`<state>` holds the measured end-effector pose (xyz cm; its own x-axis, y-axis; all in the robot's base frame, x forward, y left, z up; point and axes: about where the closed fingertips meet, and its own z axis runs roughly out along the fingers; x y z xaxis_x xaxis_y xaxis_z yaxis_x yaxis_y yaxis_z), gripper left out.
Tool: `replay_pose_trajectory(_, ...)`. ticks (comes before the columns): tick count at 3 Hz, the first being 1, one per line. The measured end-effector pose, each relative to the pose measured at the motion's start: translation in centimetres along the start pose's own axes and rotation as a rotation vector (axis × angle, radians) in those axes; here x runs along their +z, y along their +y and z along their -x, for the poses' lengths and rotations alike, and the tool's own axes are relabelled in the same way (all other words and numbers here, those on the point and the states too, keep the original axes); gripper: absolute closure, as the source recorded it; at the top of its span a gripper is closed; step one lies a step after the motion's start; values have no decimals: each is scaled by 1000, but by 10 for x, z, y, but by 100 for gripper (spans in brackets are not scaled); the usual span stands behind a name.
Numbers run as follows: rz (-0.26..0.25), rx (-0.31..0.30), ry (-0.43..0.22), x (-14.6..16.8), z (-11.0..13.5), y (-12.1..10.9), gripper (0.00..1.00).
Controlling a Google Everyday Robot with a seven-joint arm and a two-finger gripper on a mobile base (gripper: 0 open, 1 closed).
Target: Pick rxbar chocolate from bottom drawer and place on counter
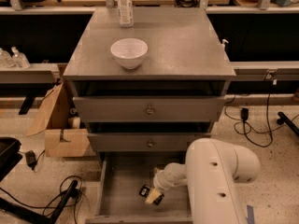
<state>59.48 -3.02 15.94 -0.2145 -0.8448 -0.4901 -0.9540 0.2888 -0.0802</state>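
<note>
In the camera view, the bottom drawer [117, 190] is standing pulled open at the lower middle of the frame, below two shut grey drawers with round knobs [149, 110]. The white arm [219, 181] is filling the lower right and is reaching leftward into that drawer. The gripper [152, 197] is sitting low over the drawer floor, right at the rxbar chocolate [144, 190]. The bar is lying in the bottom drawer, its black wrapper showing on both sides of the gripper's pale tip (whether the gripper is apart or clamped on the bar, I cannot tell). The bar is lying near the drawer's middle.

Above, the counter [187, 45] is taking up the upper middle of the frame. A white bowl [129, 52] is resting on its left front part, and a clear bottle [124, 3] is standing upright near its back left edge. A cardboard box [65, 141] is sitting on the floor left of the cabinet.
</note>
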Motion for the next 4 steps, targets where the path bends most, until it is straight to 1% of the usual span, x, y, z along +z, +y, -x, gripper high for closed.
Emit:
replay_pose_trajectory(1,18,0,45,17,-12,5,0)
replay_pose_trajectory(2,31,13,82,41,-21,32,0)
replay_pose_trajectory(3,30,24,101,55,-25,46,0)
replay_pose_trajectory(4,25,44,99,62,-27,53,9)
